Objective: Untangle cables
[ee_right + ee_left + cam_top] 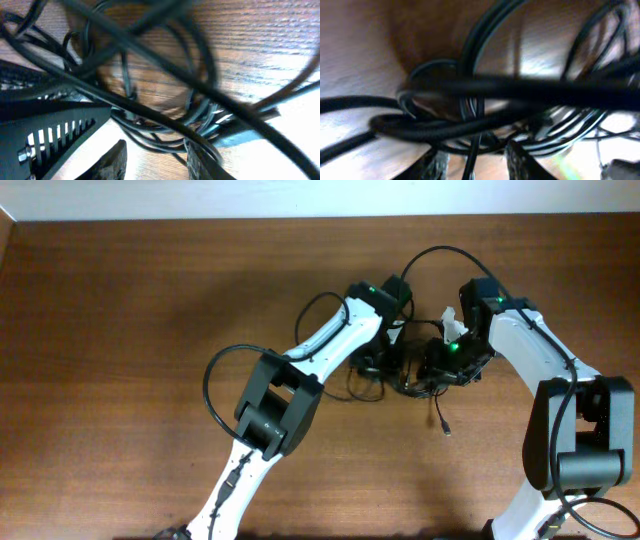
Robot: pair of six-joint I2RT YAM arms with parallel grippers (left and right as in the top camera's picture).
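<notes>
The cables (398, 378) lie as a knotted black bundle at the middle of the wooden table, with a loose loop (362, 387) to its left and one plug end (442, 424) trailing toward the front. My left gripper (384, 360) is over the bundle's left side and my right gripper (427, 370) over its right side. In the left wrist view the left gripper (477, 162) is open, one thin cord (472, 157) running loose between its fingers (520, 160), the tangle (470, 125) just beyond. The right gripper (156, 162) is open over the tangle, cords (165, 125) right at its fingertips.
Thick arm cables (213, 370) (440, 252) arc off the left arm and the right arm. A small white tag (452, 323) sits by the right wrist. The left arm's slotted black housing (50, 130) crowds the right wrist view. The table's back edge (300, 220) meets a white wall.
</notes>
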